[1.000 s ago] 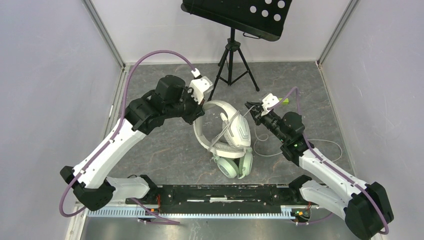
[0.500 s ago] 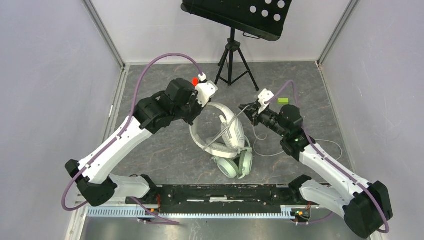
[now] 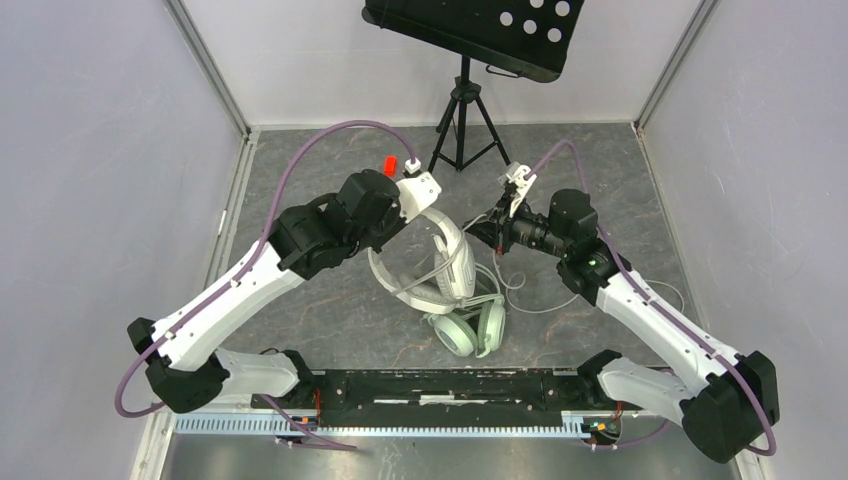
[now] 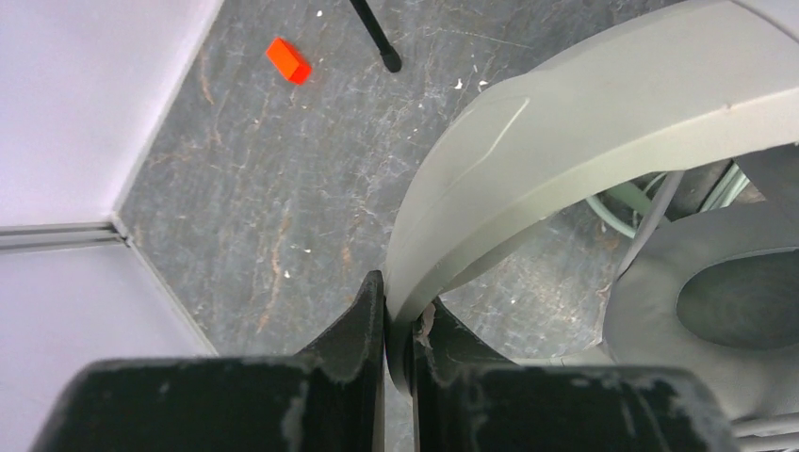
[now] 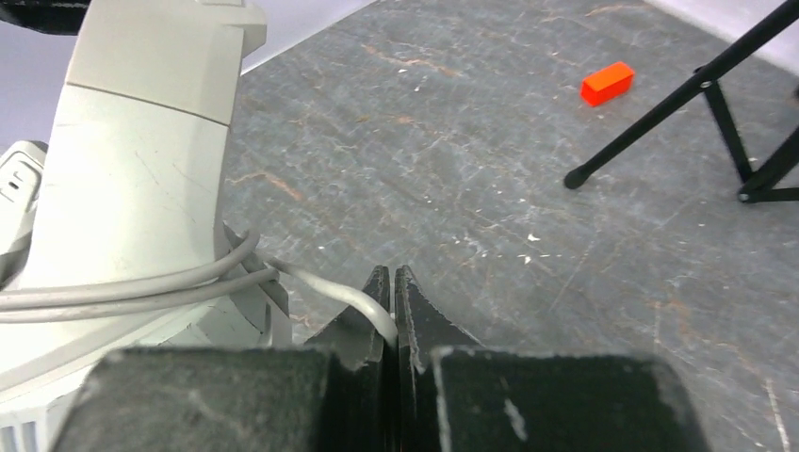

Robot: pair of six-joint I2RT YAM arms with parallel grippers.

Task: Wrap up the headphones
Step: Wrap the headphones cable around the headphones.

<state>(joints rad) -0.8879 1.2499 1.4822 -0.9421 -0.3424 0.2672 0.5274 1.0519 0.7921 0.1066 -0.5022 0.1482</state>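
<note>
Your left gripper (image 4: 389, 299) clamps the white headband (image 4: 565, 122), the right gripper (image 5: 393, 275) pinches its cable (image 5: 350, 298); pull too hard and the cable may slip out.

2 black-jointed white arms (image 3: 230, 300), purple cables (image 3: 340, 123).

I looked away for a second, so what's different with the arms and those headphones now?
The left gripper, clamped on the white headset by its band all along, tipped it up on edge and drew it slightly left. The right gripper swung in toward it and kept hold of the cable. The green headset and the tripod stayed put.
</note>
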